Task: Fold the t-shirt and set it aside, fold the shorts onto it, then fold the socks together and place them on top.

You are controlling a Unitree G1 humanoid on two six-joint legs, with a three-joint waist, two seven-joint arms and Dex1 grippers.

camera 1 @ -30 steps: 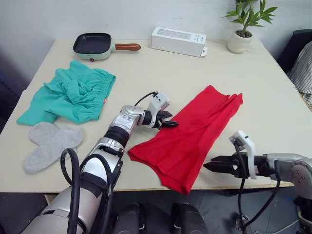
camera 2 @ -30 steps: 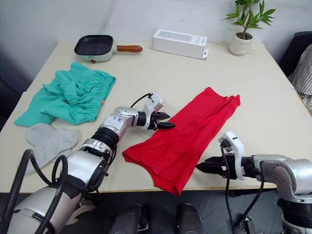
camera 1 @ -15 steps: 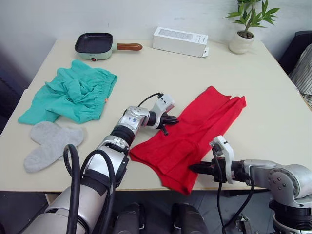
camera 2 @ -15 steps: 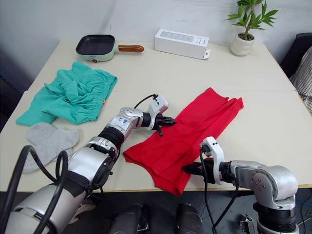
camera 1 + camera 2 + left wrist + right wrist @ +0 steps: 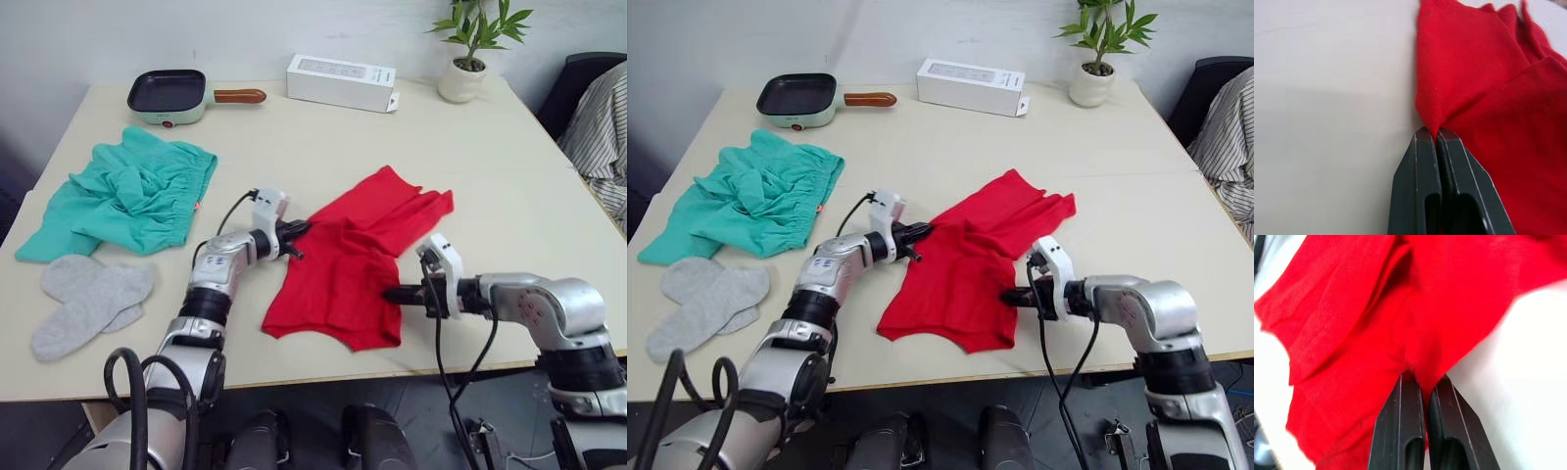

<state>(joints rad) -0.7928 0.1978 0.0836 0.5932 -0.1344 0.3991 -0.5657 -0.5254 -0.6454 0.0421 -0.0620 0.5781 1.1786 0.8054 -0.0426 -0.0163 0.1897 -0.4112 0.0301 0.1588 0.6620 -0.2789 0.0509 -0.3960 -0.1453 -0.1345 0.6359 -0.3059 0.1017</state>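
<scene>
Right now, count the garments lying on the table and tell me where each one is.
4: the teal shorts at the robot's far left, two grey socks overlapping just in front of them, and the red t-shirt at the centre, pinched by both grippers' fingers. Nothing seems hidden.

From my remote station I see a pale beige desk [image 5: 323,147] carrying a red t-shirt [image 5: 358,259] spread near the middle toward the front edge, teal shorts [image 5: 122,191] bunched by the left edge and grey socks [image 5: 83,299] overlapping at the front-left corner. Along the back edge lie a small green pan with a wooden handle [image 5: 176,95], a long white box [image 5: 341,81] and, toward the back-right corner, a potted plant [image 5: 468,59].
</scene>
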